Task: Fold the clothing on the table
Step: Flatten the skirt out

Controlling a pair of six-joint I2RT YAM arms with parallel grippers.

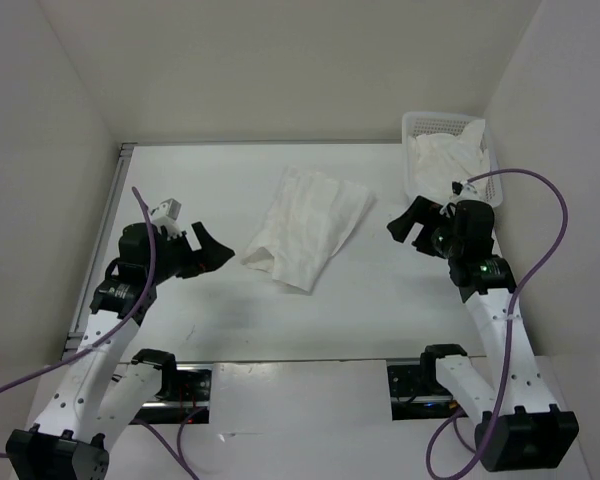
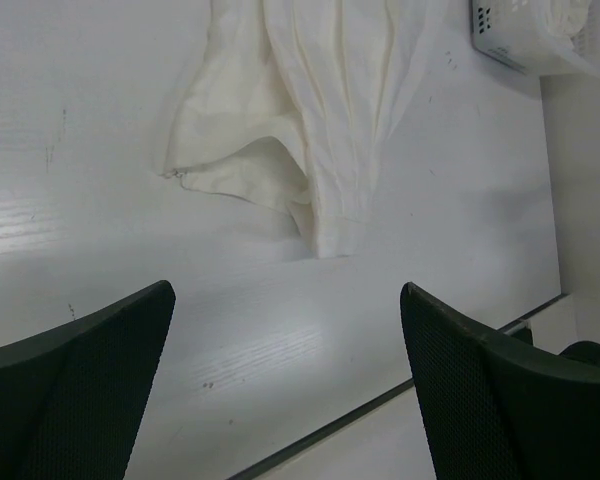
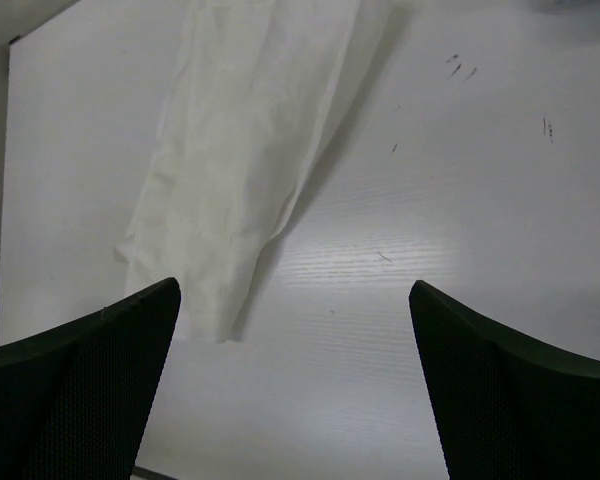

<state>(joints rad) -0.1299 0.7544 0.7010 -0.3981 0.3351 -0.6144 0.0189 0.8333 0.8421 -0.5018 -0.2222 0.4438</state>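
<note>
White table (image 1: pixel 210 190): clothing (image 1: pixel 308 228) crumpled mid-surface; basket (image 1: pixel 408 150) far-right corner.

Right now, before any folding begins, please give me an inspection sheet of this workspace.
Surface: white table, flat, with a few small dark scuff marks.
Job's things: white garment lying rumpled mid-table, one near edge turned up.
Clutter: white mesh basket at the far right corner, white cloth heaped in it.
Grippers: left gripper and right gripper both open, empty, flanking the garment without touching it.
Cables: purple cables loop from both arms, clear of the garment.
Surroundings: plain white walls on three sides; nothing else seen.
</note>
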